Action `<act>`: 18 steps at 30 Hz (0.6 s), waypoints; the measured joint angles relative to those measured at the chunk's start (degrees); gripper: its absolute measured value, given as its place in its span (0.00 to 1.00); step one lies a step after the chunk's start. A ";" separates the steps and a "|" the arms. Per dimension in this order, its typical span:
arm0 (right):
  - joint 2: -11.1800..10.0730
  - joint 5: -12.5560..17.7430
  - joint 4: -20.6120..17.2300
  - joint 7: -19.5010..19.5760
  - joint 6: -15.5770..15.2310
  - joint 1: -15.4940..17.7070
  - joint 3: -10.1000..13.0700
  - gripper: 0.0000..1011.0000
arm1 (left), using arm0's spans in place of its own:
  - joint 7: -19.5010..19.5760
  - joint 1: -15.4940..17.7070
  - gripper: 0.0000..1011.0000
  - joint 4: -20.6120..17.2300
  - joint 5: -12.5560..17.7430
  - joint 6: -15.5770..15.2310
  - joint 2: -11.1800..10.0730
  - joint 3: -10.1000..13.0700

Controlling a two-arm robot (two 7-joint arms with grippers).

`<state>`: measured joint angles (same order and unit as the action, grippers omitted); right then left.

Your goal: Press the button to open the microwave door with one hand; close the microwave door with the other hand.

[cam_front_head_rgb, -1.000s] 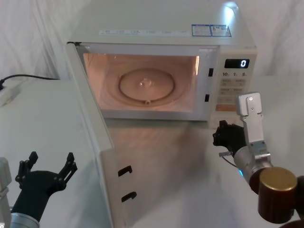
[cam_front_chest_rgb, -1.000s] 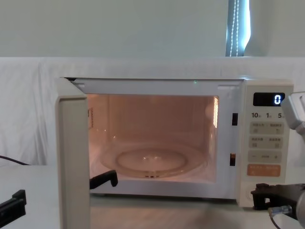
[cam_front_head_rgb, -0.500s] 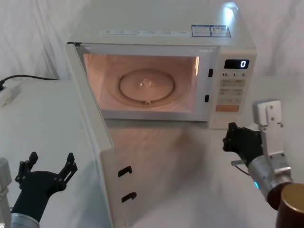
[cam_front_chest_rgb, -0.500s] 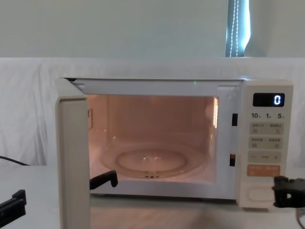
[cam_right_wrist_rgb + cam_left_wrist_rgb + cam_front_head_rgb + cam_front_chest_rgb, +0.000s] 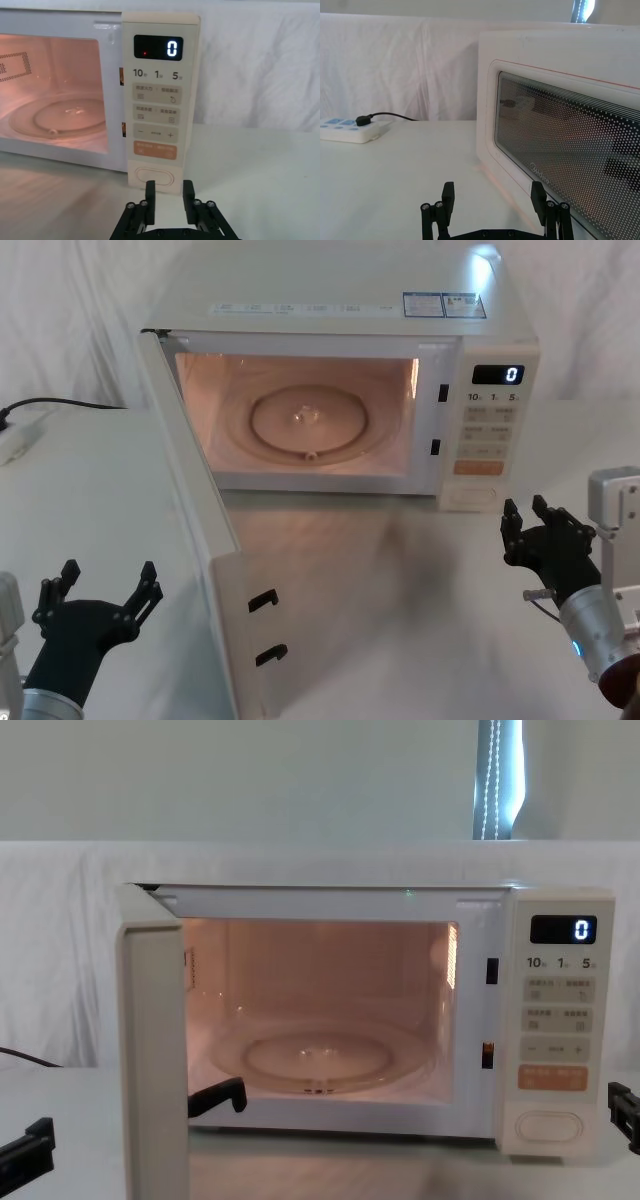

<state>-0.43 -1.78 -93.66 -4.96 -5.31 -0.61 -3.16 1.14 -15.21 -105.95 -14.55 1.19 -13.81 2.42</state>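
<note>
From the head view: found the microwave door [image 5: 215, 570] swung fully out on its left hinge, so judged the opening step done and the closing step not yet begun. Noted the right gripper [image 5: 527, 512] hanging just in front of and below the button [image 5: 472, 498], clear of the panel, claw slightly parted. Noted the left gripper [image 5: 108, 576] low on the outer side of the door, claw spread wide, near but not touching; judged that a fair spot for pushing the panel shut. Saw nothing in the lit cavity of the microwave [image 5: 340, 300] but its glass turntable [image 5: 308, 420]. From the left wrist view: saw the door's dotted window at a slant, with both spread fingers [image 5: 448, 192] apart from it and a power strip [image 5: 347, 131] lying well off on the table [image 5: 395, 165]. From the right wrist view: looked squarely at the button at the foot of the control panel, under the orange key [image 5: 155, 150] and the display [image 5: 158, 48] reading "0"; found the claw holding only a narrow gap and pinching nothing. From the chest view: caught the door edge-on at the left, a black latch hook [image 5: 218, 1095] jutting from its inner face, the cavity bare save the turntable, and a gripper low at either edge.
</note>
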 joint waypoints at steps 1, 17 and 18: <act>-0.16 0.35 0.00 0.06 0.56 0.26 0.14 0.37 | 0.00 0.00 0.99 0.00 0.00 0.00 0.00 0.00; -1.78 2.39 1.41 0.84 4.89 1.36 1.41 0.85 | 0.00 0.00 0.99 0.00 0.00 0.00 0.00 0.00; -1.85 2.48 1.49 0.88 4.97 1.38 1.50 0.88 | 0.00 0.00 0.99 0.00 0.00 0.00 0.00 0.00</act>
<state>-2.28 0.69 -92.17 -4.08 -0.35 0.77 -1.65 1.14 -15.21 -105.95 -14.55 1.19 -13.81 2.41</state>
